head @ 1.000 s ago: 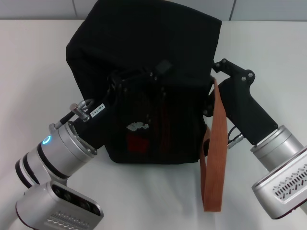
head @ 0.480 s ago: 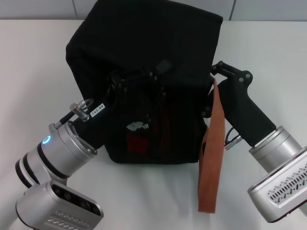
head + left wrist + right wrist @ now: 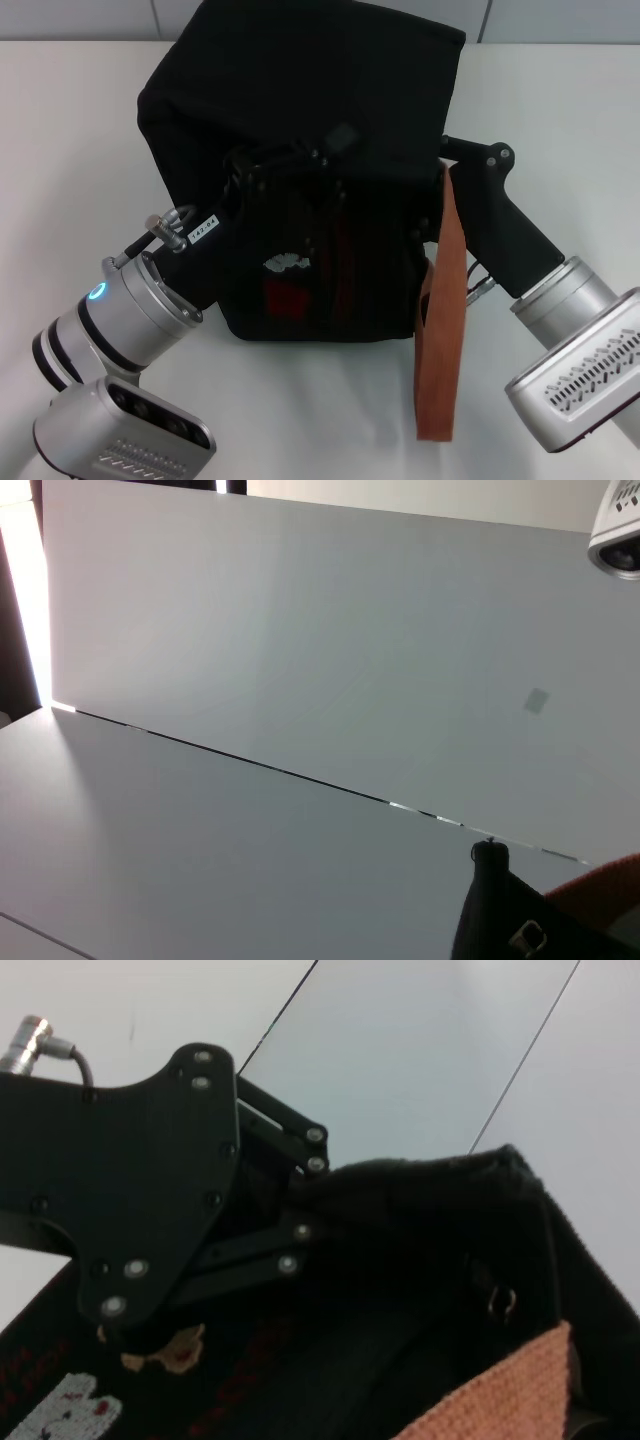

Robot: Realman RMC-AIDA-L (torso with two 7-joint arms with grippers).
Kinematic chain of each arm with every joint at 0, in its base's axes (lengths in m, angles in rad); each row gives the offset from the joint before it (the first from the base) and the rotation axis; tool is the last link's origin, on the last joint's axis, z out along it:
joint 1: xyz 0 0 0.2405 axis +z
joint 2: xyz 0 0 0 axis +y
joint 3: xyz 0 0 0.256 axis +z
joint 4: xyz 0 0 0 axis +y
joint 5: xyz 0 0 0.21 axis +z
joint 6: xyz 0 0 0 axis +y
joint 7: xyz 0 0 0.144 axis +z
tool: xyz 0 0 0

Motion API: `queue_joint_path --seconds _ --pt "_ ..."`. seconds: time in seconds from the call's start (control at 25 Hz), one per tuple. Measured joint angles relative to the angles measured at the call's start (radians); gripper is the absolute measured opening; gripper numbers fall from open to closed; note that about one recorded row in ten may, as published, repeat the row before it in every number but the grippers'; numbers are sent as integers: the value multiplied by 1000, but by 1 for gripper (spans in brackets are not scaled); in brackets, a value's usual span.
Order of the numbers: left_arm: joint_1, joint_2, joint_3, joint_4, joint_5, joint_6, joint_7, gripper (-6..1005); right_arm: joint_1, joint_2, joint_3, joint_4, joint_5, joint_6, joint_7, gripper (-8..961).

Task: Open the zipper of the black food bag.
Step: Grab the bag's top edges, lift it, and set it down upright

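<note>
The black food bag [image 3: 300, 90] stands at the middle of the table, with a white bear patch [image 3: 288, 263] and a red mark [image 3: 285, 298] on its front. My left gripper [image 3: 285, 165] lies against the bag's front top rim, black against black fabric. A small dark tab [image 3: 343, 137] sticks up at that rim; I cannot make out the zipper line itself. My right gripper [image 3: 450, 155] is at the bag's right top corner, its tip hidden behind the orange-brown handle [image 3: 442, 310]. The right wrist view shows the left gripper [image 3: 300, 1195] on the bag's rim [image 3: 430, 1175].
The white table [image 3: 80, 130] surrounds the bag. One orange-brown handle hangs loose down the bag's right side to the table's front. The left wrist view shows mostly wall and table, with a bag corner [image 3: 490, 905] and a bit of handle [image 3: 600, 890].
My right gripper has moved slightly in toward the bag's right top corner, and the hanging handle shifted slightly with it. The left arm and bag stayed put.
</note>
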Motion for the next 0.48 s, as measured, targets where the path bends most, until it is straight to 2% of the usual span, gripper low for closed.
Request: queue_joint_path --seconds 0.24,0.48 --pt "-1 0 0 0 -4 -1 -5 84 -5 0 -2 0 -1 19 1 8" --pt "-3 0 -12 -5 -5 -2 -8 85 -52 0 -11 3 0 104 8 9"
